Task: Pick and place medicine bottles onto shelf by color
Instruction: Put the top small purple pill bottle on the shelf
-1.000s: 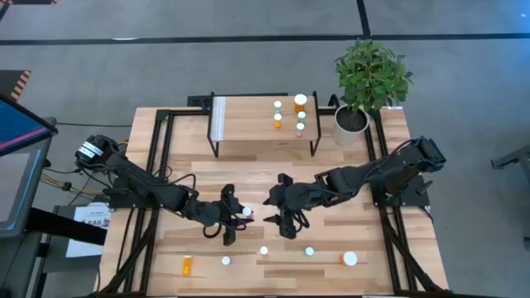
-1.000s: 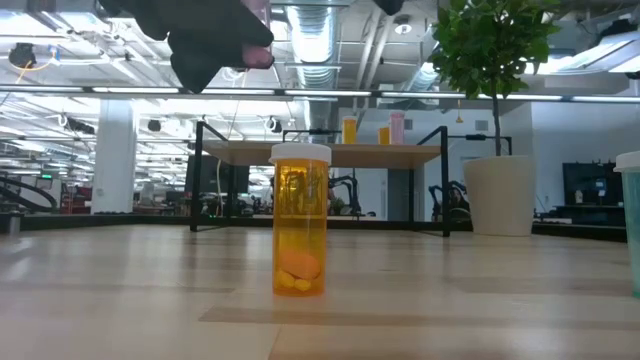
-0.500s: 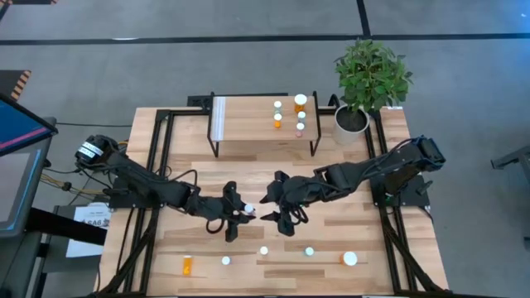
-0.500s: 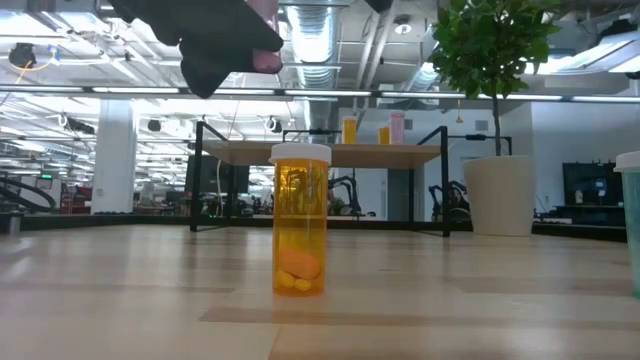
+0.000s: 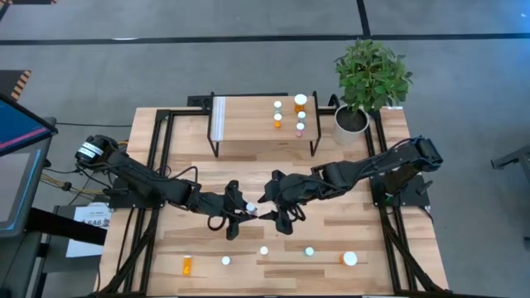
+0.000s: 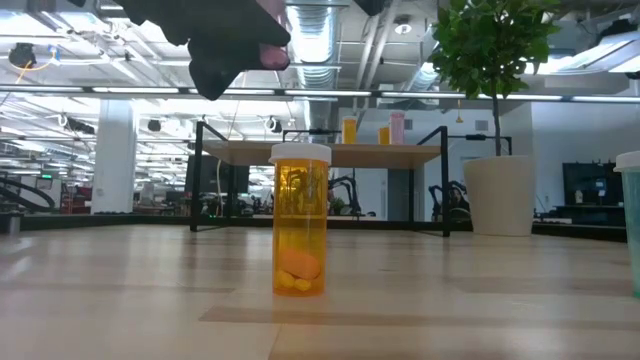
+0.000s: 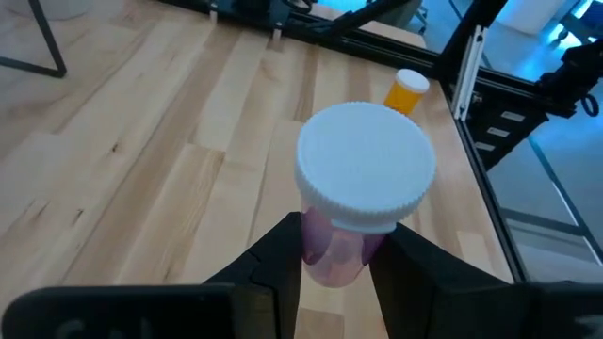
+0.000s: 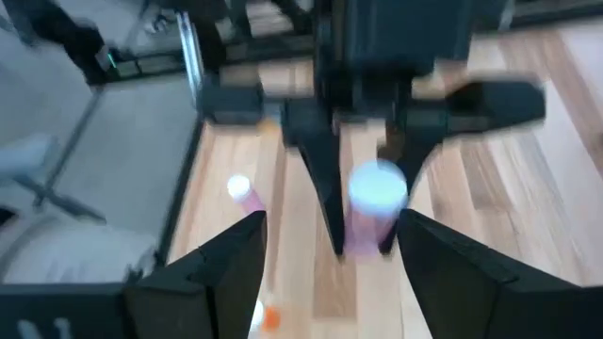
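- The left hand (image 5: 240,213) hangs over the middle of the tabletop (image 5: 182,161), its two fingers (image 7: 281,264) pinching a pink medicine bottle (image 7: 353,212) with a white cap just below the cap; the bottle is clear of the wood
- The right hand (image 5: 277,217) faces it from the other side, just beside the held bottle, with its fingers (image 8: 231,259) spread wide and nothing between them; in its own wrist view the pink bottle shows straight ahead in the other hand's grip
- The shelf (image 5: 248,124) stands at the far side of the tabletop with a white strip at its left end; a group of small bottles (image 5: 291,114) stands near its right end, orange and pink ones among them
- Along the near edge of the tabletop lie or stand more bottles: an orange bottle (image 5: 187,265) on its side at the left, then three small white-capped ones (image 5: 264,251), then a larger white-capped bottle (image 5: 349,259)
- In the low view an upright orange pill bottle (image 6: 300,220) stands close to the camera
- A potted plant (image 5: 368,79) stands at the far right corner beside the shelf
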Available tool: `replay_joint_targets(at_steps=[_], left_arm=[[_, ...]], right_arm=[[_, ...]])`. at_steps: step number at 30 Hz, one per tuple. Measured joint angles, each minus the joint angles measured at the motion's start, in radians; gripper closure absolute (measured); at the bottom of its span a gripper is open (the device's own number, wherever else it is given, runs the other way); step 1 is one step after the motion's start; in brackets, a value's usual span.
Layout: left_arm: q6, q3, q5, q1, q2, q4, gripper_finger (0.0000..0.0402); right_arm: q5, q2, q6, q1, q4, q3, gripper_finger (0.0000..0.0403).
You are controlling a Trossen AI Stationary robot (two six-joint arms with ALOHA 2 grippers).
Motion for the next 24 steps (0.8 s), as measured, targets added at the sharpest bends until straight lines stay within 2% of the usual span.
replay_joint_targets(at_steps=[8,16,24], left_arm=[[0.022,0.003,0.006,0.0,0.0,0.004,0.0306],[0.083,0.092,0.006,0.006,0.001,-0.116,0.0306],[0.085,0.093,0.005,0.006,0.018,-0.106,0.0306]], right_arm=[[-0.032,0.03,-0.003,-0.02,0.004,-0.001,0.014],[-0.052,0.051,0.001,-0.031,-0.022,0.018,0.014],[-0.061,0.055,0.027,-0.031,0.003,0.019,0.014]])
